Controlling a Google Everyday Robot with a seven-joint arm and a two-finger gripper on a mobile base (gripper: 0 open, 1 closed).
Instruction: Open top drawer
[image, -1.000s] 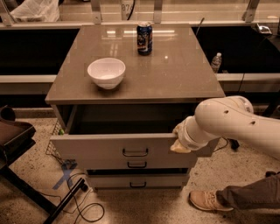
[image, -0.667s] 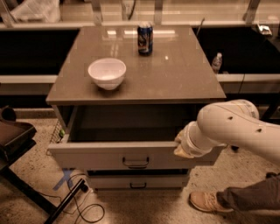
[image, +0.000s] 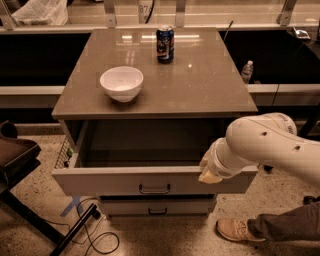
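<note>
The top drawer (image: 110, 181) of the cabinet stands pulled far out, its pale-grey front facing me with a small dark bar handle (image: 154, 189) at centre. Its deep plain grey interior (image: 150, 145) shows nothing inside. My gripper (image: 208, 173) is at the right part of the drawer front's top edge, at the end of my bulky white arm (image: 265, 147), which comes in from the right. The arm's wrist covers most of the gripper.
A white bowl (image: 121, 83) and a dark drink can (image: 165, 44) stand on the brown cabinet top (image: 200, 85). A lower drawer (image: 157, 207) is closed. A person's shoe (image: 235, 230) and leg are at the lower right. A black stand and cables lie at the lower left.
The top drawer has slid further out toward me, showing more of its interior. My arm and gripper have moved toward me with the drawer front.
</note>
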